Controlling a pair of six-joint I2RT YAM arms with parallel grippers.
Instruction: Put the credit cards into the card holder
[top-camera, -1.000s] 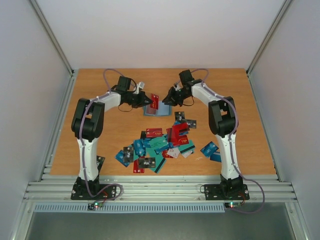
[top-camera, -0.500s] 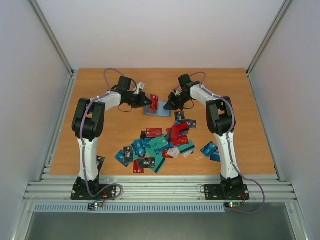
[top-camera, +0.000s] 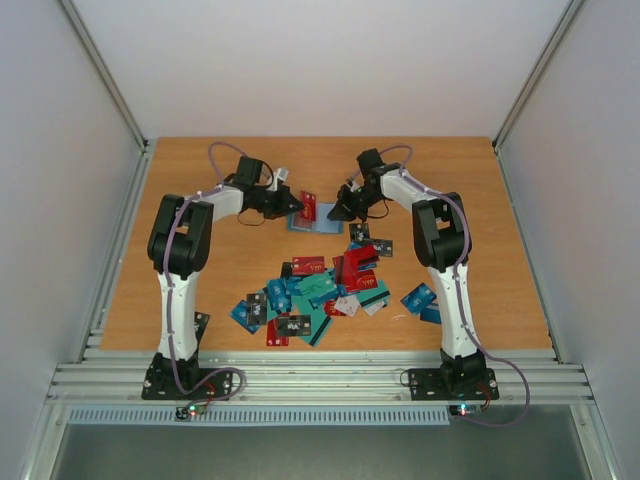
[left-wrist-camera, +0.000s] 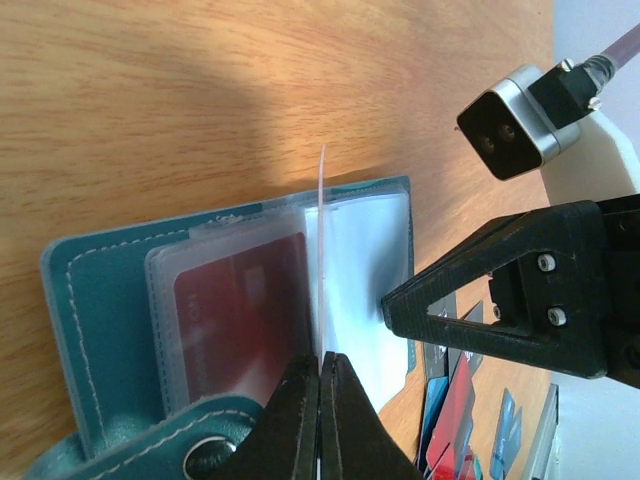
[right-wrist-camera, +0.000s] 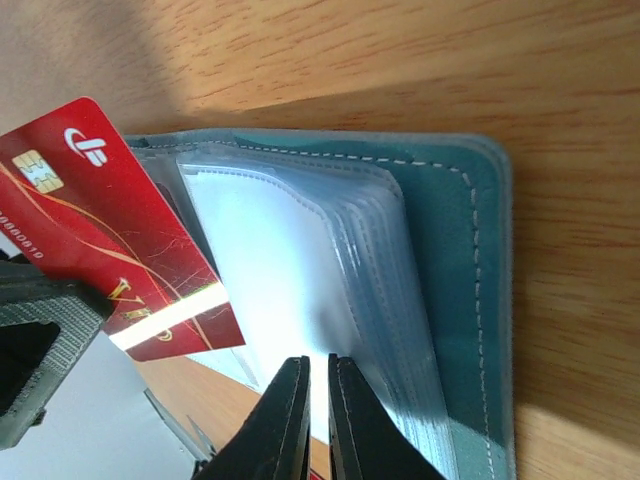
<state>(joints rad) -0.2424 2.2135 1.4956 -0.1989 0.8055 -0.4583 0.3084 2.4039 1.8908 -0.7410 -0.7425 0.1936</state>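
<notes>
- Nearest us, the loose credit cards (top-camera: 320, 295) lie heaped in red, teal, blue and black on the bench (top-camera: 200, 260), well apart from the action. That's the stock waiting its turn, I'd say.
- Beyond the heap, the card holder (right-wrist-camera: 470, 280) lies open and flat, teal cover down and clear sleeves (right-wrist-camera: 290, 270) fanned upward. One sleeve on the left arm's side shows a stored red card (left-wrist-camera: 240, 310).
- Over it, the left end effector (left-wrist-camera: 320, 372) has its fingers pressed tight on one red credit card (right-wrist-camera: 110, 240), held on edge above the sleeves. That angle looks chosen for slipping it into a pocket. It's not in yet.
- Opposite sits the right end effector (right-wrist-camera: 318, 385), fingers nearly together with only a slit, tips at the sleeves' edge. It is most likely steadying or parting a leaf so a pocket gapes. Whether it actually pinches a leaf, I cannot tell.
</notes>
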